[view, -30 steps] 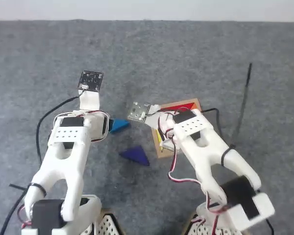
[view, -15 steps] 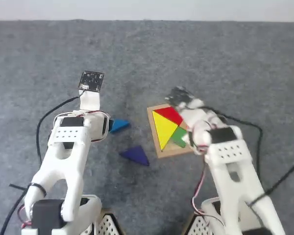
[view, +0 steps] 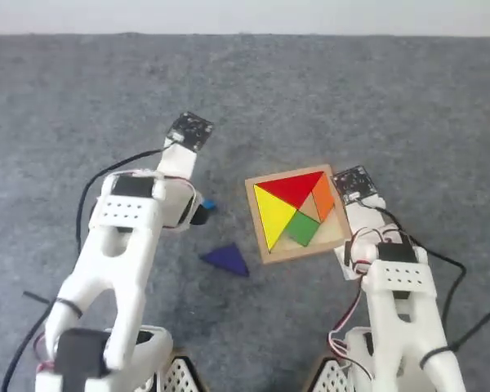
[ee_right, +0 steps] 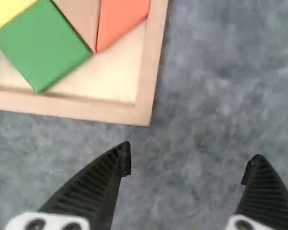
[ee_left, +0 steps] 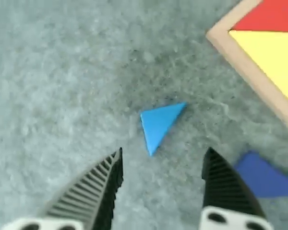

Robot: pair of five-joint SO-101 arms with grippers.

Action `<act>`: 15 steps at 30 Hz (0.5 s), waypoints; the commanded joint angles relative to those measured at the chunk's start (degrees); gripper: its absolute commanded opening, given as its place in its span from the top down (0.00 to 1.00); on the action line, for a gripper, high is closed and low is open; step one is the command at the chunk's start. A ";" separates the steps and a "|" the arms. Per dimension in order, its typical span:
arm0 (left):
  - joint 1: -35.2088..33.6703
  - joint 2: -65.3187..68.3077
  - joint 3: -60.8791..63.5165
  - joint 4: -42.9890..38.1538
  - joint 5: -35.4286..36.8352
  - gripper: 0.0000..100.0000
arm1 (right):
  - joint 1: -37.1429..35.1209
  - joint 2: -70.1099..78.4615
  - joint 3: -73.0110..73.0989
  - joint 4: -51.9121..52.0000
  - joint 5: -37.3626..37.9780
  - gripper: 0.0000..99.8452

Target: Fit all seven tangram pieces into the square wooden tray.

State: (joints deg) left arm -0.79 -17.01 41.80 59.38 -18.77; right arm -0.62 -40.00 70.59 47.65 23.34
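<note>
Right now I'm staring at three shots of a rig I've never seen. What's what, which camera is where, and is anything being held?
These are two small white robot arms side by side, the left arm and the right arm, on a grey carpet. The high view comes from a fixed camera looking down on both. The other two pictures come from a camera on each arm's wrist, looking out between its black fingers.

The left gripper is open above a light blue triangle on the carpet, with a dark blue piece nearby. The right gripper is open over carpet just off a corner of the square wooden tray.

The tray holds a red piece, a yellow piece, a green piece and an orange piece. Part of its floor is bare. Nothing is held.
</note>
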 commanded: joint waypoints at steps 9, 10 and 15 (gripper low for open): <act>-0.79 32.09 -29.93 12.48 -12.13 0.76 | 0.84 -1.89 0.88 -1.36 -0.70 0.64; -0.79 33.58 -31.43 13.10 -12.92 0.76 | 0.92 -1.89 0.79 -1.36 -0.70 0.64; -1.14 38.33 -36.26 13.36 -13.89 0.76 | 0.75 -1.89 0.79 -1.36 -0.70 0.64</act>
State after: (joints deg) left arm -1.49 20.00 10.68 71.96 -31.43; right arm -0.26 -40.09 71.91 47.30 23.25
